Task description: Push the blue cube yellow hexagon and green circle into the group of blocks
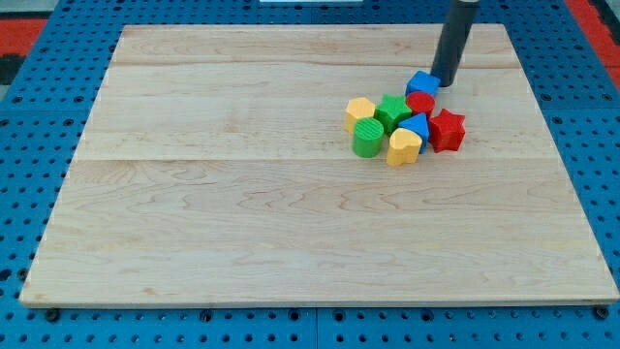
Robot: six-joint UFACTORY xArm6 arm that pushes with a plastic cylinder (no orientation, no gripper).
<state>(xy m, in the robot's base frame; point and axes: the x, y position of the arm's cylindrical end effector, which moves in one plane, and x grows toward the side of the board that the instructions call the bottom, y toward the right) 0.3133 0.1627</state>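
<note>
The blocks lie in one tight cluster at the board's upper right. The blue cube (422, 83) is at the cluster's top, touching a red block (420, 103) below it. The yellow hexagon (359, 113) is at the cluster's left edge, beside a green star-like block (392, 111). The green circle (367, 139) sits at the lower left, next to a yellow heart-shaped block (404, 146). A blue block (417, 126) is in the middle and a red star (447, 130) at the right. My tip (445, 82) rests right beside the blue cube's right side, touching or nearly touching it.
The wooden board (242, 213) lies on a blue perforated table (29, 116). The rod comes down from the view's top edge, near the board's upper right corner.
</note>
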